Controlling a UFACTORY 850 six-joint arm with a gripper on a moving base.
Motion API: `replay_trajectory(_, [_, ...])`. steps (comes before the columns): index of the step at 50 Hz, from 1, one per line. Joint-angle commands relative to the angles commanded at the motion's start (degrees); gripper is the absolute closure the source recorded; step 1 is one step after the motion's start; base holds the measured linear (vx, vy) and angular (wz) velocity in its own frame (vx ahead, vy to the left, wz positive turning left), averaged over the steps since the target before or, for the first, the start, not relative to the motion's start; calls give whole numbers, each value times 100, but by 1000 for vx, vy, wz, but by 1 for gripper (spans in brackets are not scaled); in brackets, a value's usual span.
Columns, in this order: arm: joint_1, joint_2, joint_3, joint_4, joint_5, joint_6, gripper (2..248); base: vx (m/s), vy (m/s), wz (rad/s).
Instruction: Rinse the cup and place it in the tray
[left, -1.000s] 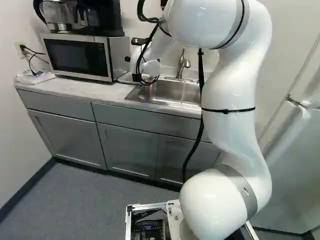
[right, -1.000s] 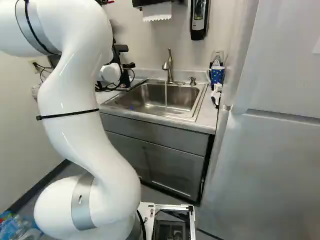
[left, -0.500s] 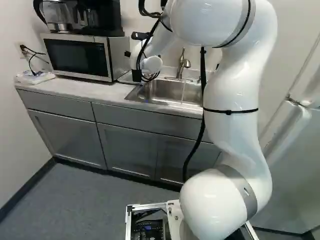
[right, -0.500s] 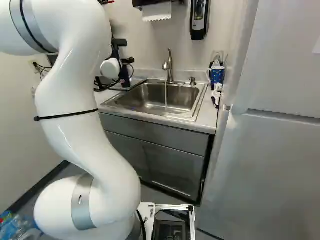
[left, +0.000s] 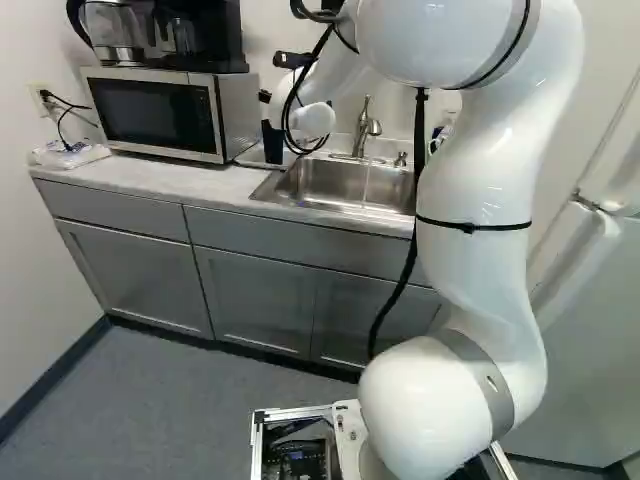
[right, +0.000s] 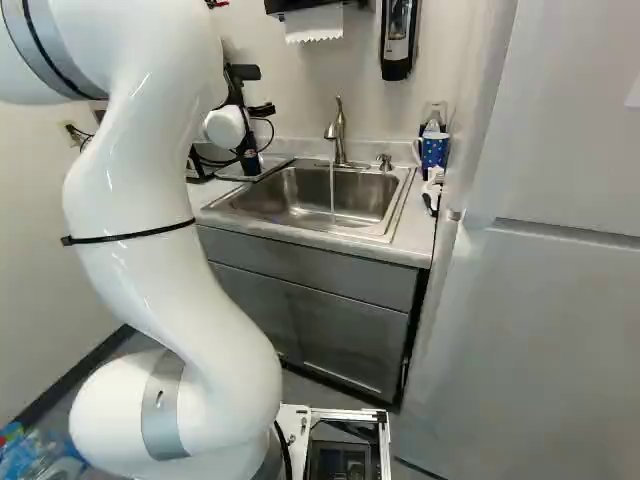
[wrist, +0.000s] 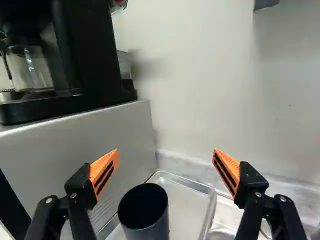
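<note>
- My gripper is wide open, nothing pinched between the orange pads.
- The dark cup is upright, kinda below the gap between my fingers, nearer one side. Looks to be over the tray, but I can't see its base in my wrist view.
- Tray's between the microwave and sink.
- Faucet's running.

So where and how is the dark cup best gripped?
Probably by the upper wall of the dark cup, from the side of the open gripper, one finger each side: it looks round and upright, no handle in view; the microwave rises close on one flank.
</note>
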Motion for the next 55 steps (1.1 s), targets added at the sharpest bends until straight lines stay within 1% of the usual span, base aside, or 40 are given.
replay_trajectory(26, [-89, 130, -162, 0, -79, 0, 3, 0, 0, 0])
replay_trajectory(55, [-295, 348, -257, 0, -738, 0, 3, 0, 0, 0])
